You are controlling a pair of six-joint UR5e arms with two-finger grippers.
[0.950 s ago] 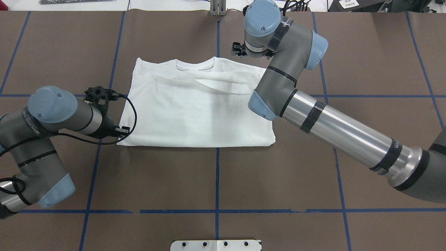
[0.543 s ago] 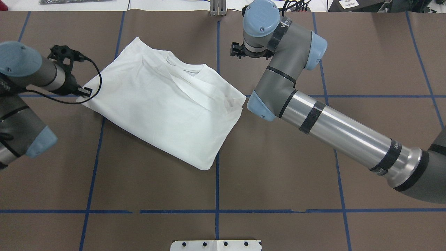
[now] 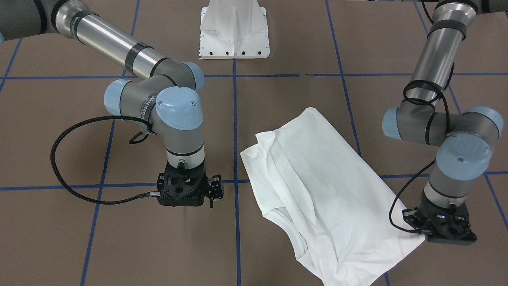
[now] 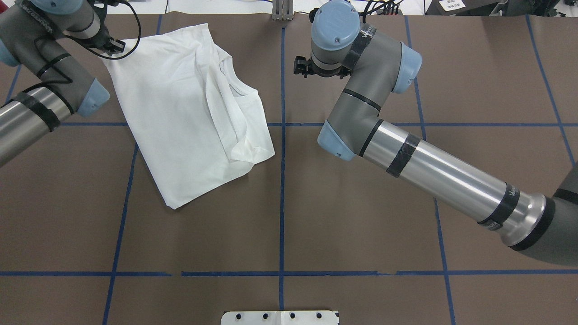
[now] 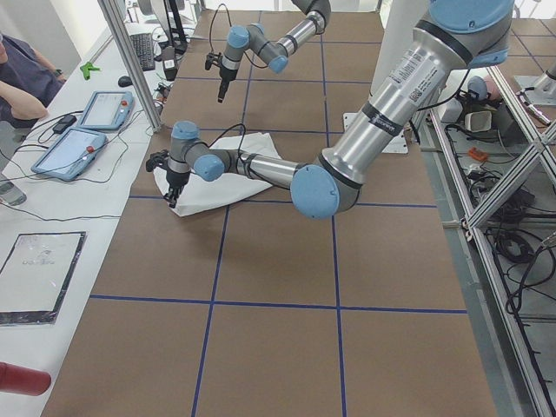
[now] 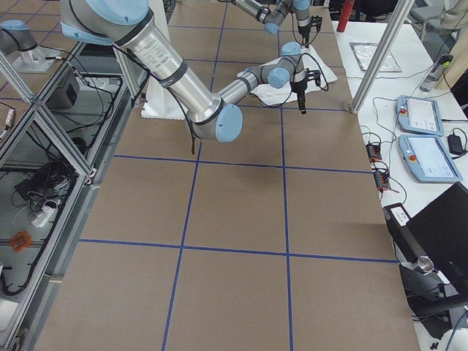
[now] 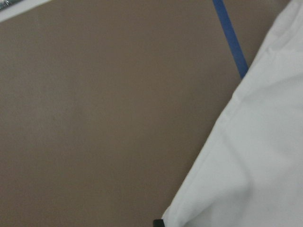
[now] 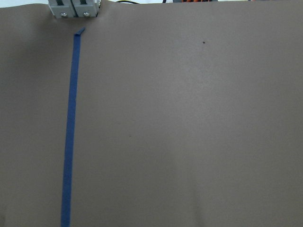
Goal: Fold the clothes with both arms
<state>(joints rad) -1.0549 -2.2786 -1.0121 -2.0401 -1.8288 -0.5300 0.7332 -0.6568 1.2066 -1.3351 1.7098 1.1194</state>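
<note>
Lying askew on the brown table [image 4: 361, 203], the white T-shirt [image 4: 180, 117] is spread over the robot's left half, with its folded-in sleeve and neckline turned toward the centre tape line [image 4: 282, 180]. Its far corner is pinched by the left gripper [image 3: 436, 234], whose fingers are pressed together on the fabric edge, low over the table. One black fingertip [image 7: 158, 222] is seen against the hem in the left wrist view. The right gripper [image 3: 186, 192] is held pointing down above bare table, well apart from the shirt. Its fingers are spread wide open.
</note>
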